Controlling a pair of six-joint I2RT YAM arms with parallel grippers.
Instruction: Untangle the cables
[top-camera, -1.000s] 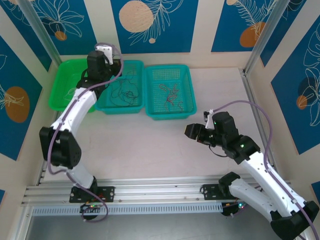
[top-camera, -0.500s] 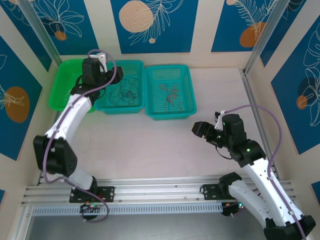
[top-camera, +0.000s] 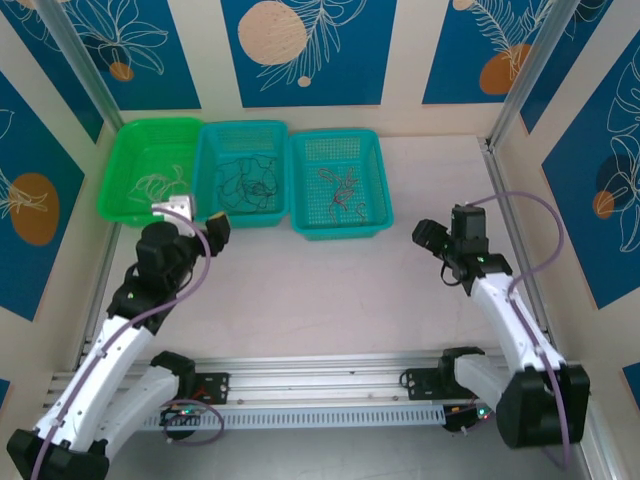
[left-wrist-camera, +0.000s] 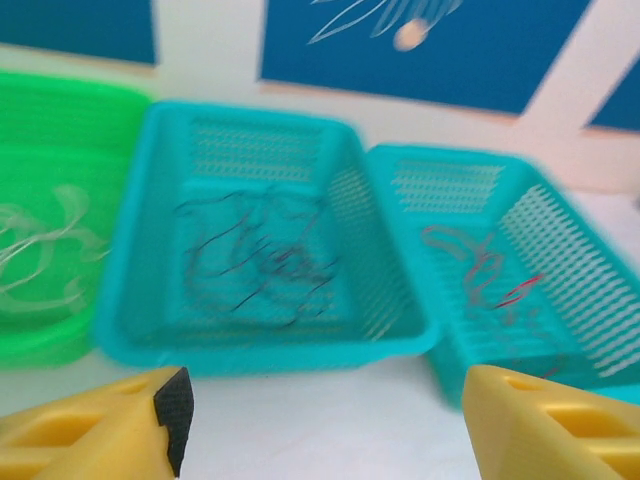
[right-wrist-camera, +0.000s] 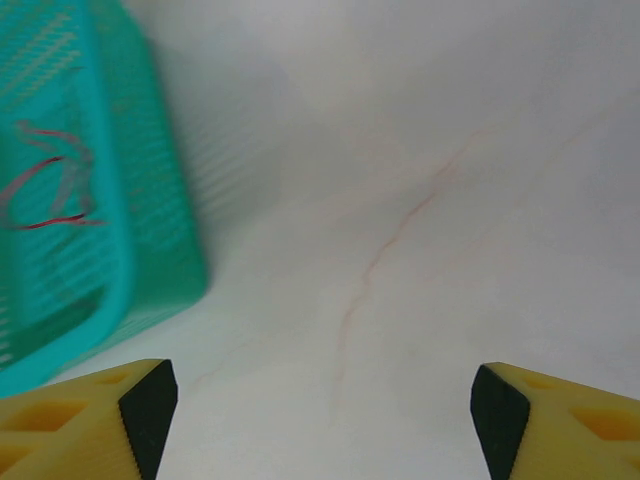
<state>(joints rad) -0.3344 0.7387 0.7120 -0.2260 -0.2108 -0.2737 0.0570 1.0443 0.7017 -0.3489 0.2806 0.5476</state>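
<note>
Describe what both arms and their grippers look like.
The left arm and right arm are alike, with white links and black joint housings. A purple cable loops along each. The wrist views show blocky yellow fingers with black inner pads.

The pale table (top-camera: 330, 290) bears three adjoining baskets (top-camera: 240, 222).

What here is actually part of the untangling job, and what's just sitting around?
Part of the job: cream-white cables, black cables, reddish-brown cables.
Just around them: green basket, middle teal basket, right teal basket, table, patterned wall panels.
</note>
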